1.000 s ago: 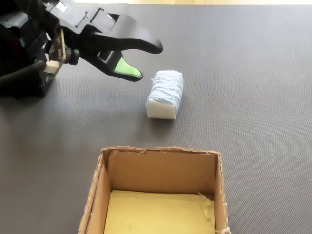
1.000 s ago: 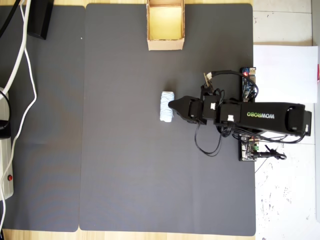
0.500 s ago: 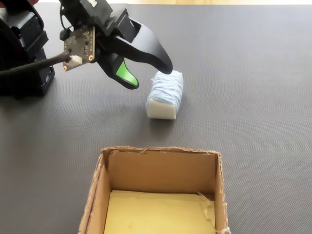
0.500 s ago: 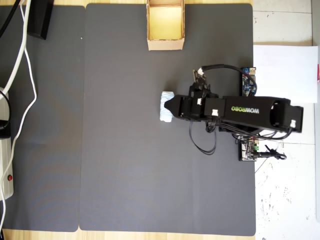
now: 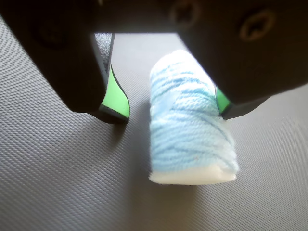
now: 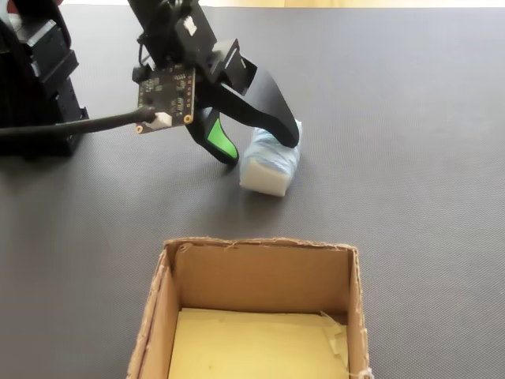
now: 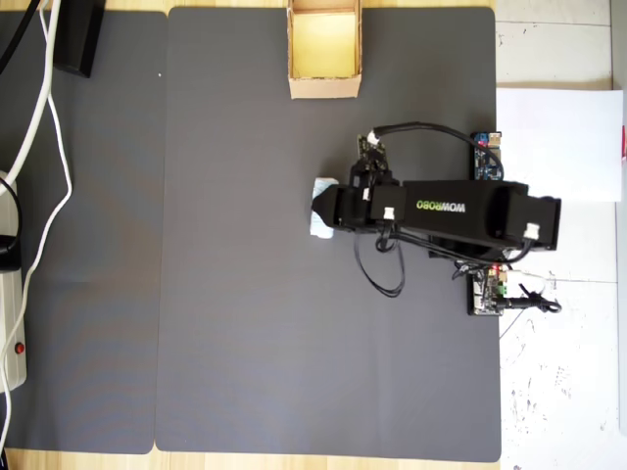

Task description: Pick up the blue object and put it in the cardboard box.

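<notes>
The blue object [image 5: 190, 127] is a pale blue yarn-wrapped bundle with a white end, lying on the dark grey mat [image 6: 410, 118]. My gripper [image 5: 169, 108] is open and straddles it. The right green-padded finger sits against its side, and the left finger stands apart with a gap. A fixed view shows the gripper [image 6: 256, 148] low over the blue object [image 6: 272, 167]. The cardboard box [image 6: 260, 268] stands open-topped near that view's bottom edge, showing its yellowish floor. In the overhead view the box [image 7: 323, 88] is at the top, well away from the gripper [image 7: 318, 211] and the blue object [image 7: 318, 233].
A white paper sheet [image 7: 558, 142] lies right of the mat in the overhead view. The arm's base and circuit boards [image 7: 490, 289] stand at the mat's right edge. White cables [image 7: 44, 117] and a black item [image 7: 78, 34] lie at the left.
</notes>
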Available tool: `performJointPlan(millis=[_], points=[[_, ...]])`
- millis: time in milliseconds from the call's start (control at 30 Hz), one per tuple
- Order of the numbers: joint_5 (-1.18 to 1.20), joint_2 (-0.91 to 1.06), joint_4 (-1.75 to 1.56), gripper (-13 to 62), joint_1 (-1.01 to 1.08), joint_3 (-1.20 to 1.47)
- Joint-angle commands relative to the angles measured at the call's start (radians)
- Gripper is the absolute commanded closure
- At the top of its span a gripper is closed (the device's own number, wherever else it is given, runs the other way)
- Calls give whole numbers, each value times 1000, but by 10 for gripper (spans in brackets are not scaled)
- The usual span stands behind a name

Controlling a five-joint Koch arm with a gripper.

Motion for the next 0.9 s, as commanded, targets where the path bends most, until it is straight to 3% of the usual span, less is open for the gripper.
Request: performJointPlan(millis=[0, 233, 533, 867], points=[[72, -25, -12, 157, 2, -66], [77, -123, -15, 188, 15, -130], [78, -137, -216, 429, 20, -89], [75, 14, -609, 436, 12, 112]])
